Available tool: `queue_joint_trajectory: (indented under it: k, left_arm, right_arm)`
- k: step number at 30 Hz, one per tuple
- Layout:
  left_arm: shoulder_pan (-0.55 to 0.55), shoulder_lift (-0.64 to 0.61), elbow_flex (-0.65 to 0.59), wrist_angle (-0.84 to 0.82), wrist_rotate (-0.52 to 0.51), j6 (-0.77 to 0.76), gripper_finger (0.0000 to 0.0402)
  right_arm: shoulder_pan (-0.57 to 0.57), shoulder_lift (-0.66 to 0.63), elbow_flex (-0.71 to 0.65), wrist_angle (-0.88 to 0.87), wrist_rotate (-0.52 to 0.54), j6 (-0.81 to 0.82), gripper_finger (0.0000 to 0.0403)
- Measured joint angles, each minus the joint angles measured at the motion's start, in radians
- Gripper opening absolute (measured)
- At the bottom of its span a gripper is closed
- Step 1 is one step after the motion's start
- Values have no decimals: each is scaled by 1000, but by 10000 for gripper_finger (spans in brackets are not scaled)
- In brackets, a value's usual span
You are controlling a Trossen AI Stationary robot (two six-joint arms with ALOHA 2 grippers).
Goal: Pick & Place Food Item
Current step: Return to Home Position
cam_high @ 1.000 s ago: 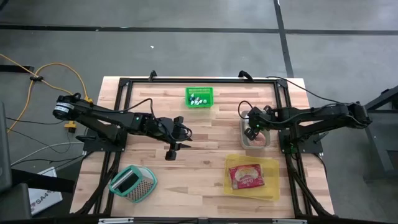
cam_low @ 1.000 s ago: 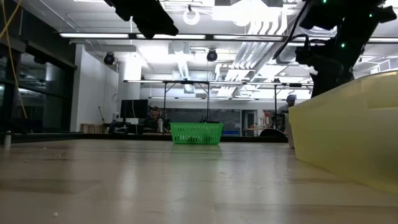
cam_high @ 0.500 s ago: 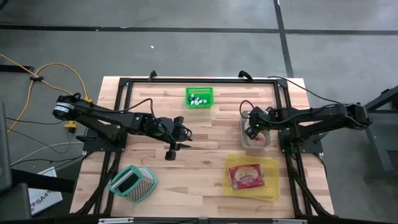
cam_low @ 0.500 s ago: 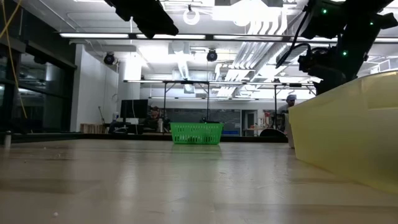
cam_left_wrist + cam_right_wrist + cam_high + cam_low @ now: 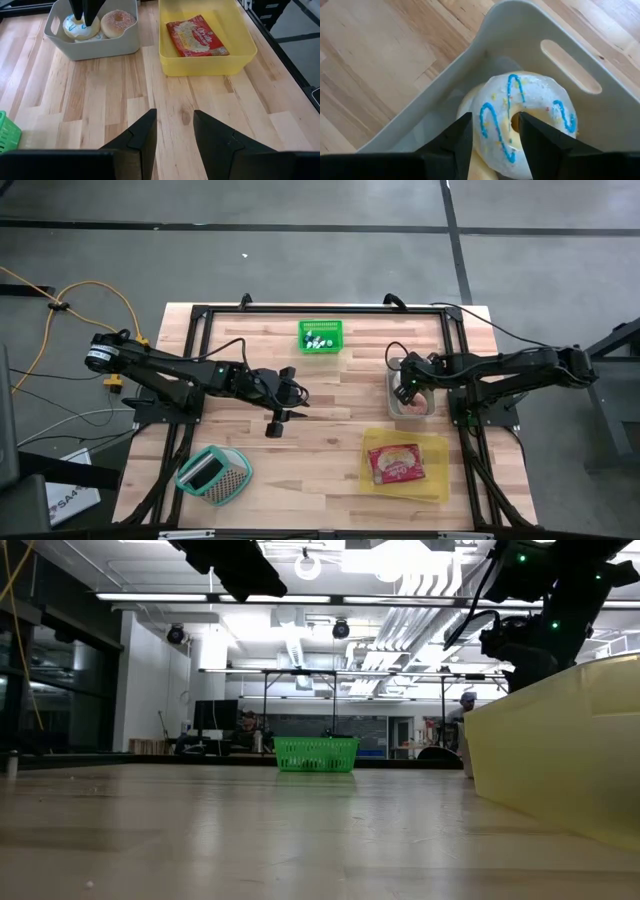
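Note:
A grey bin (image 5: 430, 413) at the table's right holds a white donut with blue icing stripes (image 5: 530, 105) and a pink sprinkled donut (image 5: 118, 22). My right gripper (image 5: 492, 130) reaches down into the bin, fingers apart. One finger is at the white donut's (image 5: 75, 29) hole and the other outside its ring. Nearer the front edge, a yellow tray (image 5: 440, 480) holds a red food packet (image 5: 397, 464). My left gripper (image 5: 175, 125) hangs open above the table's middle (image 5: 300, 395), with nothing between its fingers. My right gripper comes at the white donut slanting down from above, its fingers astride the ring (image 5: 490, 117) on the side away from the bin's nearest wall. The fingers hide their own tips, so I cannot tell whether they touch the donut, which lies in the bin.
A green basket (image 5: 320, 337) with small items stands at the far middle. A teal and white container (image 5: 213, 473) lies at the near left. In the low view the yellow tray's wall (image 5: 560, 740) fills the right side. Bare wood lies between the arms.
My right gripper has turned a little at the wrist above the grey bin and stayed over the donuts.

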Motion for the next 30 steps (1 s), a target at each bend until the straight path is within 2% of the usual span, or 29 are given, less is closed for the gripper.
queue_joint_trajectory:
  k: [15,25,30]
  left_arm:
    - [0,0,0,0,0,0,122]
    - [0,0,0,0,0,1,122]
    - [3,0,0,6,0,1,122]
  right_arm:
    - [0,0,0,0,-2,-15,143]
    - [0,0,2,10,-63,-49,141]
    - [0,0,60,5,-69,-85,140]
